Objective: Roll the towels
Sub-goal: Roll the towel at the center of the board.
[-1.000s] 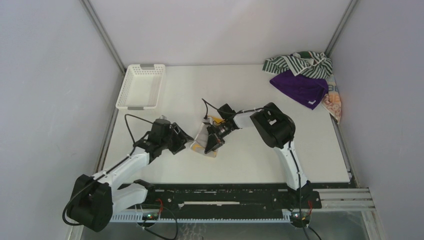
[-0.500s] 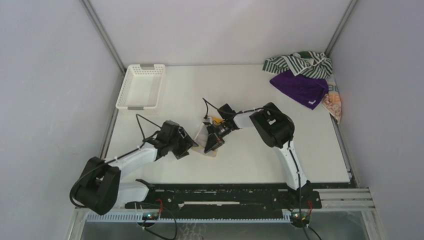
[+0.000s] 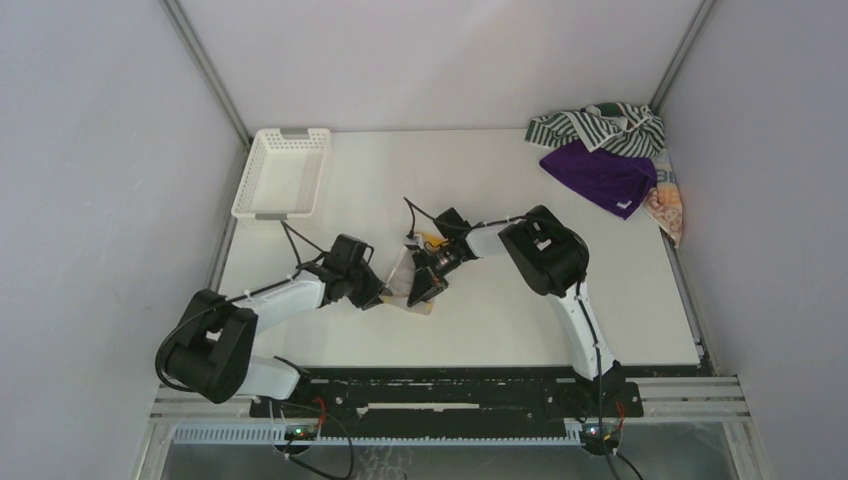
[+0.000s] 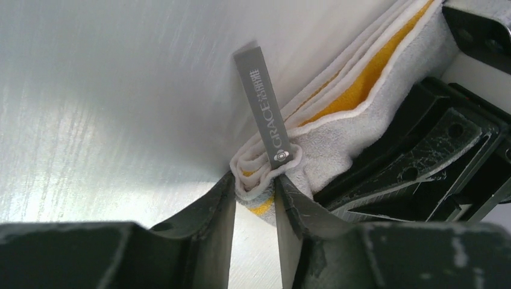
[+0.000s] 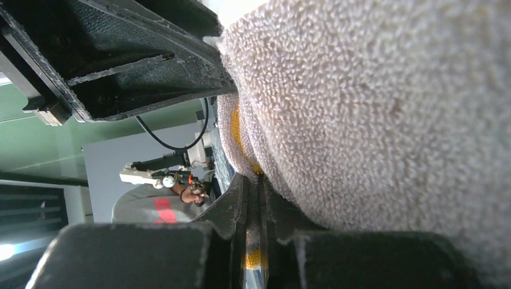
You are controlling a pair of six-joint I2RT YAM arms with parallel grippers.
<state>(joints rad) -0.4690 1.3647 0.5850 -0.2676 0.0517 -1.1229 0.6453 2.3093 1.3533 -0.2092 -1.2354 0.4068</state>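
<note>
The yellow-and-white towel point(image 3: 414, 303) lies partly rolled at mid-table. My left gripper point(image 3: 375, 293) comes at it from the left. In the left wrist view the towel's layered corner point(image 4: 260, 179), with a grey label point(image 4: 265, 102), sits pinched between the left gripper's point(image 4: 256, 188) fingertips. My right gripper point(image 3: 421, 284) is shut on the towel's other side. The right wrist view shows a thin yellow-edged layer clamped between the right gripper's point(image 5: 255, 189) jaws, with the towel's white terry point(image 5: 391, 90) bulging beside them. The green-striped towel point(image 3: 598, 127), purple towel point(image 3: 598, 178) and orange patterned towel point(image 3: 668, 205) lie heaped at the far right corner.
A white lattice basket point(image 3: 283, 172) stands at the far left of the table. The right gripper's black body point(image 4: 422, 150) sits close against the towel just right of my left fingers. Grey walls enclose the table on three sides.
My left arm has come down to the yellow towel and its jaws have narrowed onto the towel's corner. The right arm and the heaped towels have not moved.
</note>
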